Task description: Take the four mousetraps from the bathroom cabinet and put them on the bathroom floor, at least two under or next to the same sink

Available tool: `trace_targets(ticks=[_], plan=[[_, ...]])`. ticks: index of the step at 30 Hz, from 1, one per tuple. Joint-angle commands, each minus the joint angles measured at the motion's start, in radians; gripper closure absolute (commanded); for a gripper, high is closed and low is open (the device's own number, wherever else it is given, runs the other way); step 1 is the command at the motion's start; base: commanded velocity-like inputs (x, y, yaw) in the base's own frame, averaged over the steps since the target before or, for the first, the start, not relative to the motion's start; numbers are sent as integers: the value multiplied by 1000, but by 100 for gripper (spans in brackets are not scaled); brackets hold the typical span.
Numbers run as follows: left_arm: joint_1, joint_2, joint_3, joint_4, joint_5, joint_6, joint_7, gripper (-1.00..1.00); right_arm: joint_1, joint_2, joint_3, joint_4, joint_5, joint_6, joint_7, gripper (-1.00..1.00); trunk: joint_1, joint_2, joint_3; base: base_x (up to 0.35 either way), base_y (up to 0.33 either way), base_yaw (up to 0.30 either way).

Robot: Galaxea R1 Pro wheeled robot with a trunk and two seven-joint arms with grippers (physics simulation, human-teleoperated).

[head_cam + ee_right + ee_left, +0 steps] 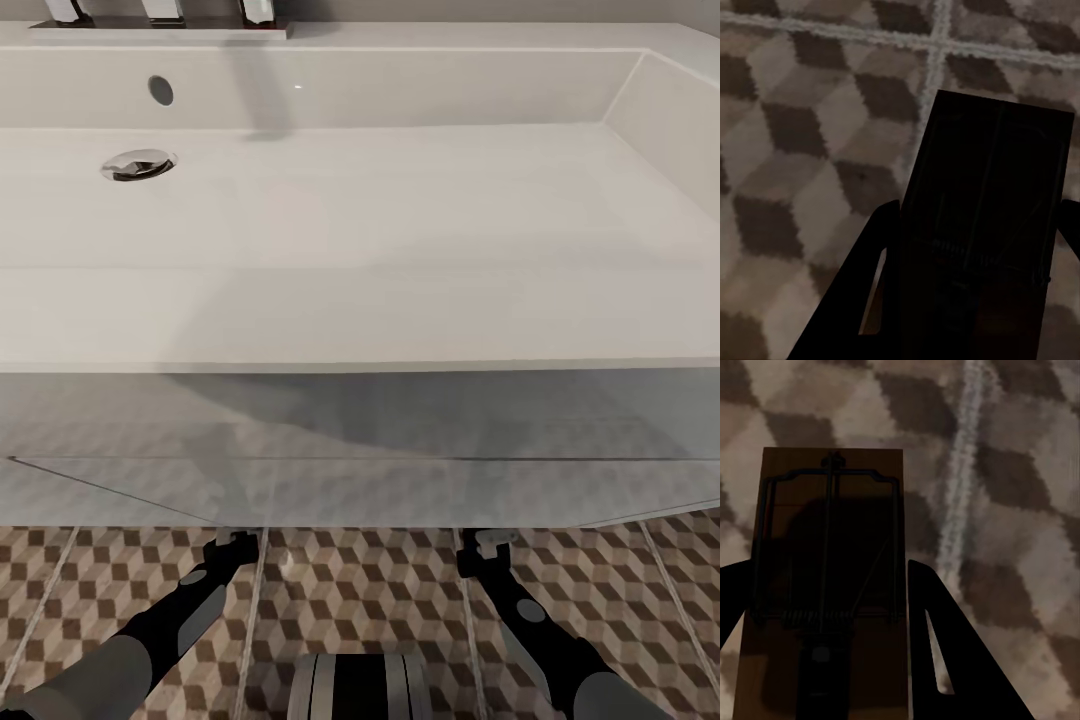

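below the sink's front edge, both arms reached down toward the floor, each carrying a mousetrap. the left gripper had its dark fingers on either side of a brown trap, clenched on the board with the wire bar and spring facing the camera. the right gripper held a second trap the same way, though that board sat in deep shadow and its wire was hard to make out — it looked gripped by its long edges, but i could not be sure of the contact. in the head view the left gripper and right gripper hung just in front of the vanity, near the tiles, their tips partly hidden by its pale lower panel.

holding the traps flat and low probably served the task — both boards would land on the same tiled surface, right beside the sink, which is what at least two of them needed. whether they already touched the tiles could not be told.

the floor carried a brown, beige and white cube pattern with pale grout lines. the sink was a wide white basin with a chrome drain, and tap fittings sat along its back edge.
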Motion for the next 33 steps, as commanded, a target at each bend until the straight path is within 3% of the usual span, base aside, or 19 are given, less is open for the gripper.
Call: trace_targets(ticks=[1,20,24,33], plan=[[-1,1,-9,-1,4,-3,10,100,-1,-1,7,0,-12,-4,3,100,0,0,-1,0,0,0],[-1,0,-9,-1,4,-3,10,100,-1,-2,6,0,-11,-4,2,100,0,0,-1,0,0,0],[-1,0,-9,-1,4,-3,10,100,-1,-2,5,0,-11,-4,2,100,2,-1,-16,0,0,0],[-1,0,-9,-1,4,-3,11,100,-1,-1,6,0,-12,-4,2,100,2,-1,-16,0,0,0]])
